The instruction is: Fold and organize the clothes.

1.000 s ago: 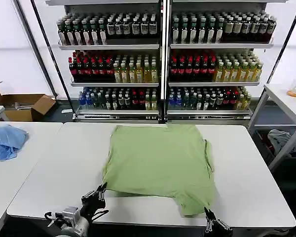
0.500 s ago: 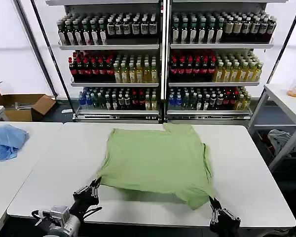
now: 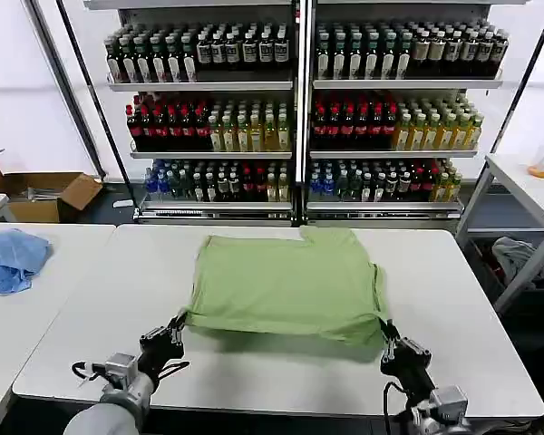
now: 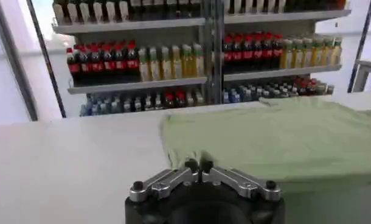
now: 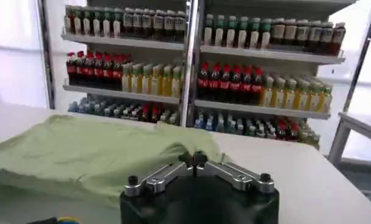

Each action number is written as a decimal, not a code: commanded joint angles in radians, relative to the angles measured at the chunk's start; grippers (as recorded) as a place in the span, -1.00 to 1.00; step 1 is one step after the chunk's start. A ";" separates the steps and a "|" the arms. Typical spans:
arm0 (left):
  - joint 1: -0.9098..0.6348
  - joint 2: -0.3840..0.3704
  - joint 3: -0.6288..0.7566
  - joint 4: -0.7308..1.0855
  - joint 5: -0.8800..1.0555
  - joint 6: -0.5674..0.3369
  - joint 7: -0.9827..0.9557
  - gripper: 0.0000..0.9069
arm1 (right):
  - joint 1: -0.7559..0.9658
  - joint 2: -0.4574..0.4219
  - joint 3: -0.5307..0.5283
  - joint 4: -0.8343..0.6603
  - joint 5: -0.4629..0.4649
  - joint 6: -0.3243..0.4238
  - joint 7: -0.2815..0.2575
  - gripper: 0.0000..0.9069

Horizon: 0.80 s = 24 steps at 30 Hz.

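The light green shirt [image 3: 286, 281] lies plain side up on the white table [image 3: 118, 299], with its near hem lifted off the surface. My left gripper [image 3: 176, 327] is shut on the shirt's near left corner, and my right gripper [image 3: 385, 333] is shut on the near right corner. In the left wrist view the shut left gripper [image 4: 197, 165] pinches the edge of the green shirt [image 4: 277, 137]. In the right wrist view the right gripper [image 5: 193, 160] pinches a fold of the shirt [image 5: 94, 155]. No printed graphic is showing.
A light blue cloth heap [image 3: 9, 258] lies on the neighbouring table at the left. Shelves of bottles [image 3: 299, 118] stand behind the table. A cardboard box [image 3: 50, 195] sits on the floor at the far left. Another table [image 3: 526, 186] stands at the right.
Both grippers have lifted the shirt's near hem and carried it away from the table's front edge towards the shelves, so the visible green area has grown shorter front to back.
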<state>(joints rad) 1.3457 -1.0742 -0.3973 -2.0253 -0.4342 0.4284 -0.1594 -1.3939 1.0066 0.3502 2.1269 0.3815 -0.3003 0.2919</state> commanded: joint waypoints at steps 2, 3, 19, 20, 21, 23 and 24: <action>-0.257 -0.003 0.121 0.223 0.030 0.018 -0.025 -0.96 | 0.228 -0.017 -0.089 -0.169 0.021 -0.008 0.001 -1.00; -0.261 -0.005 0.126 0.227 0.034 0.019 -0.027 -0.96 | 0.237 -0.014 -0.094 -0.178 0.017 -0.008 0.001 -1.00; -0.293 -0.016 0.168 0.296 0.069 0.036 -0.036 1.00 | 0.344 0.050 -0.203 -0.338 -0.176 0.036 -0.048 1.00; -0.291 -0.016 0.167 0.293 0.068 0.036 -0.035 1.00 | 0.345 0.056 -0.207 -0.340 -0.191 0.026 -0.049 1.00; -0.288 -0.016 0.166 0.291 0.068 0.038 -0.035 1.00 | 0.344 0.058 -0.208 -0.340 -0.194 0.014 -0.054 1.00; -0.278 -0.015 0.164 0.283 0.067 0.038 -0.035 1.00 | 0.334 0.062 -0.209 -0.339 -0.199 0.002 -0.065 1.00; -0.275 -0.016 0.163 0.280 0.067 0.038 -0.036 1.00 | 0.329 0.062 -0.208 -0.339 -0.203 -0.005 -0.070 1.00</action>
<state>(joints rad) 1.0933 -1.0904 -0.2511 -1.7729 -0.3761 0.4631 -0.1913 -1.1045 1.0581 0.1767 1.8423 0.2339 -0.2935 0.2349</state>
